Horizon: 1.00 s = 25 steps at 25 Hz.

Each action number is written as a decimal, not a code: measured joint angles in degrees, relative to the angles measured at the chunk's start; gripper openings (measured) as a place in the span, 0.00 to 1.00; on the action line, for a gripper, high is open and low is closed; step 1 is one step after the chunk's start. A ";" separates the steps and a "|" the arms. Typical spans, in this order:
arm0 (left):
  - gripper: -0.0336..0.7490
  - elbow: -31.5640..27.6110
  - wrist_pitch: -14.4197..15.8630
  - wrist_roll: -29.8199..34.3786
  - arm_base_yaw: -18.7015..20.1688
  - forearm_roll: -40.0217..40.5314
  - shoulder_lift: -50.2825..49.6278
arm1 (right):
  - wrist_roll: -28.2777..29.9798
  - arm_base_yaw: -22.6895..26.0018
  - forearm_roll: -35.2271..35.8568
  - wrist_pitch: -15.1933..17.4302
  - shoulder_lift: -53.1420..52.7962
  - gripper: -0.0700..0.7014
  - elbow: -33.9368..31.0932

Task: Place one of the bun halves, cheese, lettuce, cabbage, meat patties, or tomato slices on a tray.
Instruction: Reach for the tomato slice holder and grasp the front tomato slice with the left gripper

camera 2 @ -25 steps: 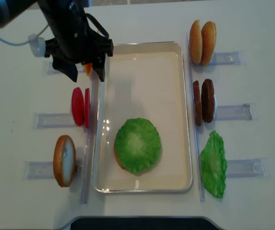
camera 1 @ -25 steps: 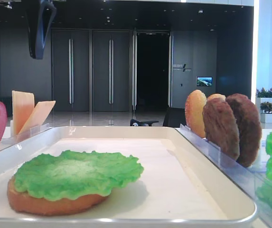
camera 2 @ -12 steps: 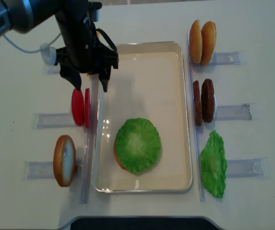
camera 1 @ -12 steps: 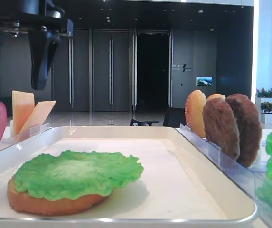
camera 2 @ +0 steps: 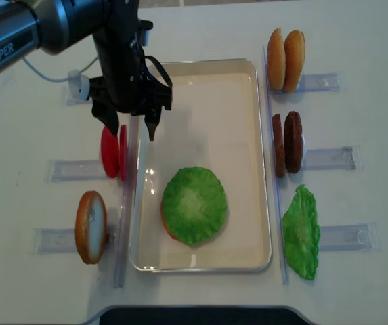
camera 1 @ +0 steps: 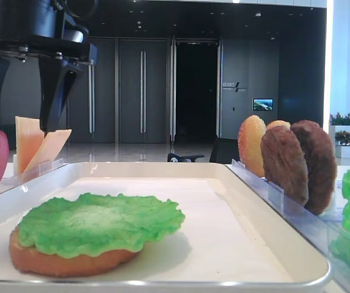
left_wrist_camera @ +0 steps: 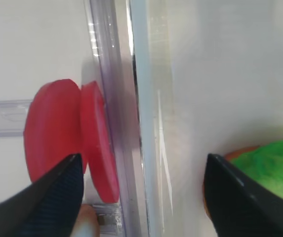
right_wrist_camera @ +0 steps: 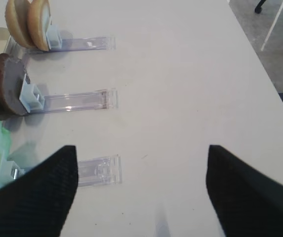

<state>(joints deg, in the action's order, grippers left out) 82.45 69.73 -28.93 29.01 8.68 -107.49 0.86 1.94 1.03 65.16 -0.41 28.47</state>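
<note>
My left gripper hangs wide open over the tomato slices, at nine o'clock of the tray. I think they are light, stiff and slippery, so I pinch the flat faces.

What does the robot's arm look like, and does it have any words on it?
The left arm is shiny dark grey and black, with white letters spelling PIPER on its side. A pale cable loops beside it to a small white plug. The left gripper is black with two long pointed fingers. The right gripper shows only two black fingers with a finely ridged, bumpy surface.
</note>
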 joint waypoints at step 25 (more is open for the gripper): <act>0.78 -3.85 -0.21 1.08 0.00 3.97 -0.46 | 0.00 0.00 0.00 0.00 0.00 0.79 0.00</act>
<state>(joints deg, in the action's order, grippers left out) 78.60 69.52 -27.85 29.01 12.65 -107.95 0.86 1.94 1.03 65.16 -0.41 28.47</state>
